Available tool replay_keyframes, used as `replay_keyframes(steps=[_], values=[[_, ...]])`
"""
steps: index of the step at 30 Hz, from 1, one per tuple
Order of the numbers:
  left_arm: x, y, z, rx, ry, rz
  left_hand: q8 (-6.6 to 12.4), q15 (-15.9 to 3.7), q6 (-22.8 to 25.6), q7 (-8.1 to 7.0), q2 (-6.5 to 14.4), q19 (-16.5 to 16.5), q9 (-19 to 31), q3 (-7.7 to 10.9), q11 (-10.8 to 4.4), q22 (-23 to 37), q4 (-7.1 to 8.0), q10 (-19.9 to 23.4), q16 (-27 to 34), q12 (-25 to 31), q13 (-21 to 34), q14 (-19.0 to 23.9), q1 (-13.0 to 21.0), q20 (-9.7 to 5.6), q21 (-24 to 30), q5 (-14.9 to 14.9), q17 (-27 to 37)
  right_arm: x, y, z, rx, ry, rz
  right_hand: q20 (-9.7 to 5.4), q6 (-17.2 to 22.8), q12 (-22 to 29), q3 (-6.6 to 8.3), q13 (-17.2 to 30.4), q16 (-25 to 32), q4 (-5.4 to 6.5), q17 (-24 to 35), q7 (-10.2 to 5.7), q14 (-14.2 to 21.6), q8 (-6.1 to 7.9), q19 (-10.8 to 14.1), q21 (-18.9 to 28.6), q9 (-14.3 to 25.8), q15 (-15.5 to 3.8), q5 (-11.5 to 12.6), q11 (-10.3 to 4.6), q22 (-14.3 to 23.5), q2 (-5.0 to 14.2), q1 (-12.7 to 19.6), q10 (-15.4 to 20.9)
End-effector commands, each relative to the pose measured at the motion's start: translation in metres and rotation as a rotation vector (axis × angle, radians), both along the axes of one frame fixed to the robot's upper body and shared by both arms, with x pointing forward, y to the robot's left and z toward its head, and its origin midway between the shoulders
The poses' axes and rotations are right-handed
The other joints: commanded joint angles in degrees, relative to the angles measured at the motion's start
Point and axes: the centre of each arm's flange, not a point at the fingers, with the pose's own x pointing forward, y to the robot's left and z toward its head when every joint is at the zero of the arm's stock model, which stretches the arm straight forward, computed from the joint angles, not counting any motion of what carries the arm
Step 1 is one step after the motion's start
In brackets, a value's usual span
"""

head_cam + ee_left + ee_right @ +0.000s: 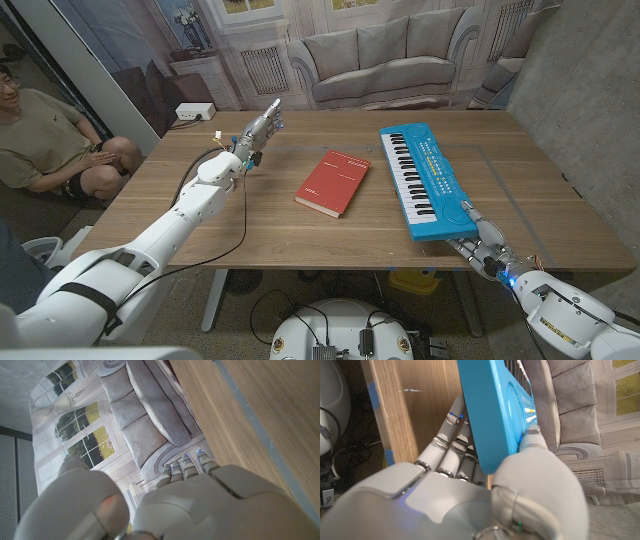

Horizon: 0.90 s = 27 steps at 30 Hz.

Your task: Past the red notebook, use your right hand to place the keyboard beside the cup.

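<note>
One end of the blue toy keyboard (425,178) is gripped by the right hand (481,243); the long overhang may slip or twist.

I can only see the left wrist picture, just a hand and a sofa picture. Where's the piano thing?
Observer: The blue toy keyboard is over the table's right side, its near end raised at the front edge.
Operator: Is anybody holding it?
Observer: Yes, the right hand grips that near end, thumb on top, fingers underneath.
Operator: What's next to it?
Observer: A red notebook, lying closed in the middle of the table.
Operator: And my hand?
Observer: The left hand is raised over the far left of the table, holding nothing.
</note>
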Motion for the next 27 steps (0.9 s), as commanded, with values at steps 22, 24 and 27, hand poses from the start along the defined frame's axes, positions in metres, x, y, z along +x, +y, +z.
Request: replay_keyframes(steps=[22, 24, 27], values=[[0.0033, -0.0009, 0.0016, 0.005, 0.002, -0.008, 0.32, -0.06, 0.23, -0.07, 0.21, -0.48, 0.20, -0.51, -0.24, 0.06, 0.02, -0.29, 0.00, 0.24, 0.24, -0.39, 0.17, 0.66, -0.16, 0.03, 0.31, -0.0053, 0.0059, -0.0014, -0.009, -0.019, 0.020, 0.10, -4.62, -0.73, -1.61, 0.02, -1.59, 0.30, -0.82, 0.76, -6.64, -0.52, -4.51, -1.99, -0.46, 3.58, 0.88, 1.30, -1.39, -1.18, -1.56, -5.10], [0.0032, -0.0011, 0.0016, 0.005, 0.001, -0.009, 0.32, -0.09, 0.24, -0.11, 0.22, -0.48, 0.20, -0.53, -0.21, 0.06, 0.02, -0.27, 0.00, 0.25, 0.25, -0.38, 0.17, 0.66, -0.16, 0.02, 0.31, -0.0058, 0.0062, -0.0019, -0.012, -0.019, 0.020, 0.34, -5.00, -0.81, -1.79, 0.01, -1.60, 0.30, -0.89, 0.89, -6.95, -0.56, -4.86, -2.16, -0.51, 3.82, 0.92, 1.31, -1.45, -1.41, -1.70, -5.55], [0.0030, -0.0012, 0.0017, 0.006, 0.002, -0.010, 0.32, -0.06, 0.24, -0.14, 0.24, -0.48, 0.20, -0.56, -0.22, 0.06, 0.03, -0.27, 0.00, 0.25, 0.25, -0.39, 0.18, 0.64, -0.16, 0.02, 0.31, -0.0068, 0.0066, -0.0034, -0.010, -0.021, 0.021, 0.70, -5.47, -0.91, -2.05, 0.00, -1.66, 0.29, -1.00, 1.06, -7.65, -0.53, -5.51, -2.47, -0.57, 4.06, 1.02, 1.28, -1.56, -1.73, -1.88, -6.27]])
